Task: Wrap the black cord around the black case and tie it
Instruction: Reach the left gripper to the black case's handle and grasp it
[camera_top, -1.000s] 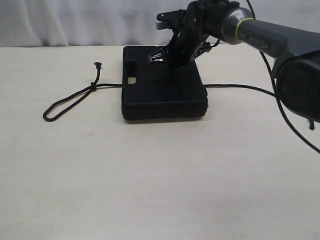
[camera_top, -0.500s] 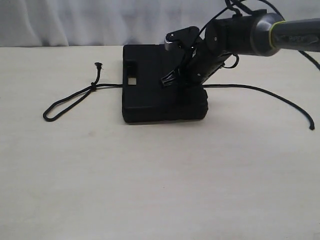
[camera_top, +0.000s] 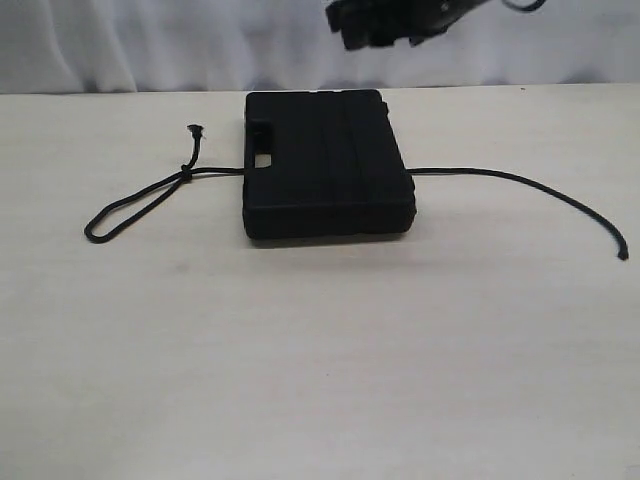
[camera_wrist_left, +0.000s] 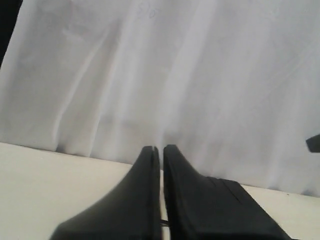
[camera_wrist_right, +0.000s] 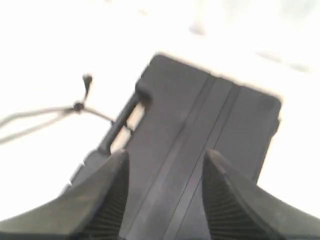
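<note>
The black case (camera_top: 328, 165) lies flat near the desk's (camera_top: 320, 360) back edge, with the black cord (camera_top: 140, 205) emerging at both sides. The right fingers (camera_wrist_right: 100, 200) hang spread and empty above it. The left fingers (camera_wrist_left: 200, 210) are pressed together, empty.

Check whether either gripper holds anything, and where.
Nothing is held: right gripper open above the black case, left gripper shut and empty.

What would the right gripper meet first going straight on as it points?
Probably the black case: in the right wrist view its grooved face fills the gap between the fingers of the open right gripper. The black cord lies to one side. Depth is unclear.
</note>
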